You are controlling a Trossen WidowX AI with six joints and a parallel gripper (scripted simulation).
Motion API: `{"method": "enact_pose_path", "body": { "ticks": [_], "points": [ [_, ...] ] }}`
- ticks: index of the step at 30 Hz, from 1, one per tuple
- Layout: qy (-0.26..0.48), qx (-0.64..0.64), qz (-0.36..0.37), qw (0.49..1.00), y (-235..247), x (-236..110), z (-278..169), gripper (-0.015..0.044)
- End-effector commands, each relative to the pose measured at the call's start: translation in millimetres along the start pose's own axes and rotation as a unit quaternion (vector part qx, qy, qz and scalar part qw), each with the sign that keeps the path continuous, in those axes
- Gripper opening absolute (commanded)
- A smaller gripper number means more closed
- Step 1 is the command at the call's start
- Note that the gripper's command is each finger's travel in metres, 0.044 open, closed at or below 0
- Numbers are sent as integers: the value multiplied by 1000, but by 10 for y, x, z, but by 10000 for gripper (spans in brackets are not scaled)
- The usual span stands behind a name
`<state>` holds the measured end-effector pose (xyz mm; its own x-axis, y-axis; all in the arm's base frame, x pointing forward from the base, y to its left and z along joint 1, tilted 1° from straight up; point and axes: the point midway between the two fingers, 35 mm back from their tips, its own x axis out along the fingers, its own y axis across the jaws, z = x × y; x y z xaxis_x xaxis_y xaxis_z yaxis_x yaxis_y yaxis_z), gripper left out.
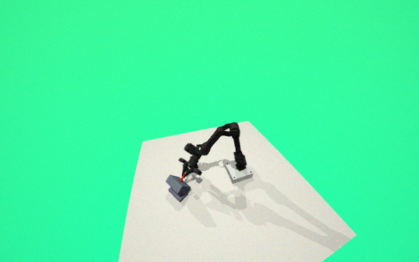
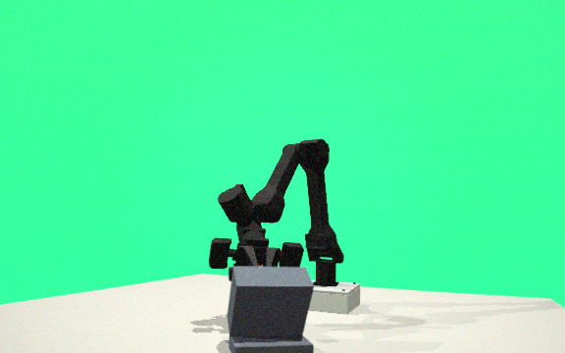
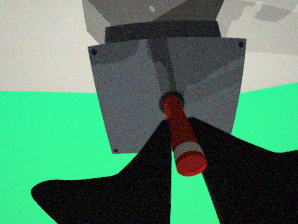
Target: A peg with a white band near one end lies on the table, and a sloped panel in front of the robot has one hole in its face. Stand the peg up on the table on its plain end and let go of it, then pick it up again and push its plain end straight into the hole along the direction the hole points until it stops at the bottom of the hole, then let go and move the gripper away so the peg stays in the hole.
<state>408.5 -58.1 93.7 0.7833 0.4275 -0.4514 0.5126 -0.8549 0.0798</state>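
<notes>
Peg (image 3: 181, 133), red, sits at centre of the wrist view, its far end meeting the hole (image 3: 166, 98) in the sloped grey panel (image 3: 127, 96); insertion depth cannot be determined. The white band is discernible. Gripper (image 3: 178, 183) is closed on the peg near its close end, fingers dark on either side in the lower frame. In the top view the peg (image 1: 182, 177) shows just above the panel (image 1: 177, 185), left of the arm base (image 1: 238, 172) on the table (image 1: 268, 204).
</notes>
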Motion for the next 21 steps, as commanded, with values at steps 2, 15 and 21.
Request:
{"method": "enact_pose_path", "body": {
  "ticks": [2, 15, 21],
  "points": [
    [-3, 4, 1, 1000, 8, 40, 21, 0],
    [-2, 4, 1, 1000, 8, 120, 18, 0],
    [-2, 4, 1, 1000, 8, 147, 23, 0]
  ]
}}
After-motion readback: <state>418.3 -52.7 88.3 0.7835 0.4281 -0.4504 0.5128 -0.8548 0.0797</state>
